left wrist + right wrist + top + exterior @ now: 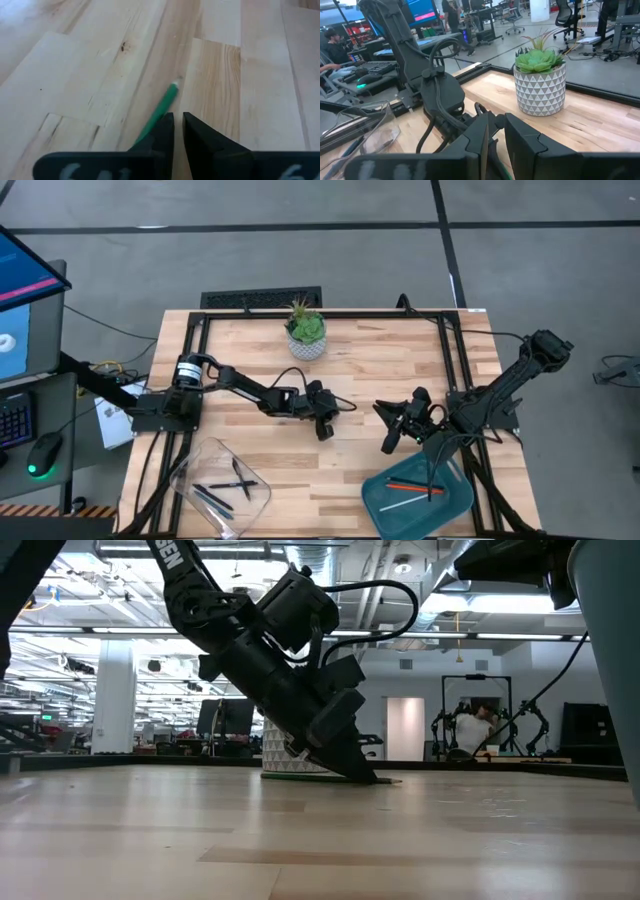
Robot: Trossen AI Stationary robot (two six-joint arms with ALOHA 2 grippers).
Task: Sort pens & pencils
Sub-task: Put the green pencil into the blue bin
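My left hand (pixel 323 430) is down at the surface (pixel 400 370), fingers (pixel 160 132) drawn nearly together with only a thin slit between them. A green pencil (pixel 162 107) runs out past the fingertips, its pale end lying on the wood just ahead; whether I'm truly pinching its near end or only sitting on top of it, I cannot tell. I judge it light, stiff and slick, likely to roll, so I want my hold near the middle, not the tip.

Out from there, plenty of bare wood around the hand. Toward me and to the left sits the clear tray (pixel 190 470) with dark pens (pixel 228 485) in it. The potted plant (pixel 306 330) stands beyond the hand, well apart.

My right hand (pixel 390 442) hangs off to the right, fingers (pixel 477 135) partly open on nothing I can see. Beside it, the teal tray (pixel 455 505) holds an orange-red pencil (pixel 410 487). The surface edge is close behind both trays, so I'd keep drops short.
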